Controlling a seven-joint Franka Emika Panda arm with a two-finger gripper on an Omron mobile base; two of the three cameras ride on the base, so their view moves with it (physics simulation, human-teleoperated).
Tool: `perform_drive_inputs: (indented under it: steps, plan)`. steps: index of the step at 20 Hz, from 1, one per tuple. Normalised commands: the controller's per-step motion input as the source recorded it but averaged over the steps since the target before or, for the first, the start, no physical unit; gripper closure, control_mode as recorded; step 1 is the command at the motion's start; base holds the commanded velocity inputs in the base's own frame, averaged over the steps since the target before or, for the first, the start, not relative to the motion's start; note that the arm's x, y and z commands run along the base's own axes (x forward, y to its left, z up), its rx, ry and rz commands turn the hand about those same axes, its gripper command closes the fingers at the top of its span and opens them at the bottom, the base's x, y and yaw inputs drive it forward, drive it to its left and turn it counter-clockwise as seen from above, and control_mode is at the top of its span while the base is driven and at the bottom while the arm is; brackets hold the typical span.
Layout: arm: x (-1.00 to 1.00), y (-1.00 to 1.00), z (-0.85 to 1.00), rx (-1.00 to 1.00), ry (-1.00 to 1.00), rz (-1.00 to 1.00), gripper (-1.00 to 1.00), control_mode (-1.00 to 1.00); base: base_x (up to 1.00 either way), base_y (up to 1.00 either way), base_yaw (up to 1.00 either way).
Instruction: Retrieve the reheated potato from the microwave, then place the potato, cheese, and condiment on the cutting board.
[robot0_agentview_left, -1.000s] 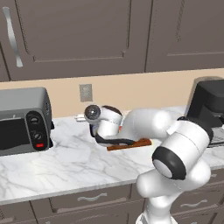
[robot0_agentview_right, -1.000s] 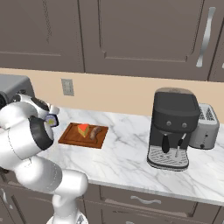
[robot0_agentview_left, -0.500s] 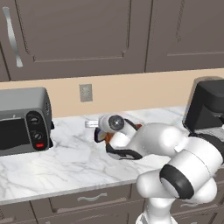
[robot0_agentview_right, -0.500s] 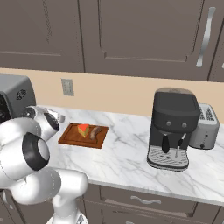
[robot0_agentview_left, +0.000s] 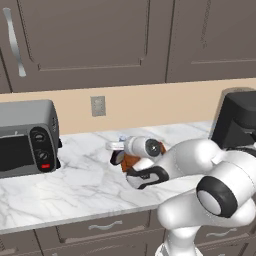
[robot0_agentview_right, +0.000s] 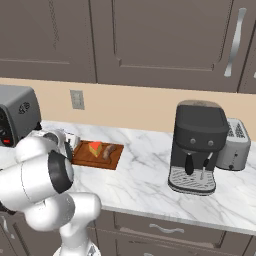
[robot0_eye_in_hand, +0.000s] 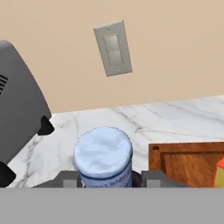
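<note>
Hand view — hand (robot0_eye_in_hand: 107, 178) pinches the condiment (robot0_eye_in_hand: 103, 156), pale bluish cap, beside the cutting board (robot0_eye_in_hand: 188, 162).

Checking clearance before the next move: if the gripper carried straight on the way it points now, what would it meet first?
Probably the beige wall near the wall outlet, past bare marble counter. The gripper holds the condiment; depth is unclear.

Glossy white rounded arm (robot0_agentview_left: 200, 160) segments, dark joint rings, seemingly grey fingertips (robot0_eye_in_hand: 65, 178).
</note>
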Motion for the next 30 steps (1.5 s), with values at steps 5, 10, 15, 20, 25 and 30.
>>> perform_drive_inputs:
  steps: [5, 10, 15, 20, 25, 30]
  plan:
    - [-0.08, -0.02, 0.28, 0.00, 0.00, 0.08, 1.00, -1.00, 0.00, 0.00, 0.00]
    - [0.00, 0.00, 0.39, 0.00, 0.05, 0.02, 1.00, -1.00, 0.00, 0.00, 0.00]
    - [-0.04, 0.00, 0.44, 0.00, 0.09, 0.00, 1.00, -1.00, 0.00, 0.00, 0.00]
    - [-0.26, -0.05, 0.33, 0.00, 0.13, 0.00, 1.00, -1.00, 0.00, 0.00, 0.00]
    - [-0.26, -0.03, 0.07, -0.06, 0.01, 0.00, 1.00, -1.00, 0.00, 0.00, 0.00]
    - [-0.10, -0.13, -0.06, -0.09, -0.02, 0.00, 1.00, -1.00, 0.00, 0.00, 0.00]
